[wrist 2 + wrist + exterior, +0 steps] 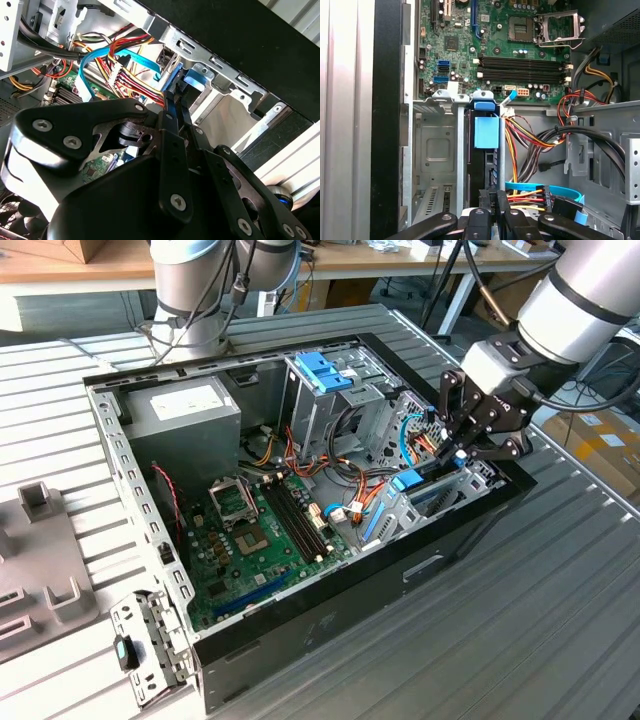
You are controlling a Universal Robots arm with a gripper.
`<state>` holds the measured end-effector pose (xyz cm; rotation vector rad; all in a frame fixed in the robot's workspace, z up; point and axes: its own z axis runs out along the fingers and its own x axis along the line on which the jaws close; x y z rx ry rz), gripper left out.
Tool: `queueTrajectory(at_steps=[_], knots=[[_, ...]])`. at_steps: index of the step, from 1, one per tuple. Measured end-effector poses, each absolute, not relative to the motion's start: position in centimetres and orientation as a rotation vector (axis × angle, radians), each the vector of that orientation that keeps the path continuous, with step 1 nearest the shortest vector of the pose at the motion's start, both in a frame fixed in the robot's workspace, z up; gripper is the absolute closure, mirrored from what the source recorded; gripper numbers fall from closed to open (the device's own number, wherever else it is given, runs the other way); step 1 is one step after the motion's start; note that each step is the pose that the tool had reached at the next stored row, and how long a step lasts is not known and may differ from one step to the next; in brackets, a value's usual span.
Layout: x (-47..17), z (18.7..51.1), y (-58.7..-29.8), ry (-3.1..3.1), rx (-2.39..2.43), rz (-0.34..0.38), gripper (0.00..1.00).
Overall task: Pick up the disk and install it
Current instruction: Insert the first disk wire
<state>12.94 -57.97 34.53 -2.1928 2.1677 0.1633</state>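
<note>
The disk (489, 165) stands on edge in a metal bay slot at the front corner of the open computer case (300, 630). Its blue carrier rail (486, 131) faces the motherboard, and the same blue end (407, 481) shows in the exterior view. My gripper (461, 452) hangs over that bay at the exterior view's right. Its fingers (172, 107) are drawn together on the disk's near blue edge (191, 80). In the first wrist view the gripper (495, 200) sits right at the disk's end. Most of the disk's body is hidden inside the bay.
Red, yellow and blue cables (530, 137) crowd the space beside the bay. An empty metal slot (435, 155) lies on the disk's other side. A grey power-supply box (185, 410) and a taller blue latch with a cage (322, 375) stand at the back. The motherboard (250, 540) covers the case floor.
</note>
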Motion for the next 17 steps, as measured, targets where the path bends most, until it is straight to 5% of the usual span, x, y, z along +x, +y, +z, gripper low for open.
queueTrajectory(at_steps=[17], knots=[[13.27,34.55,-57.84,2.173,-2.197,0.159,0.83]])
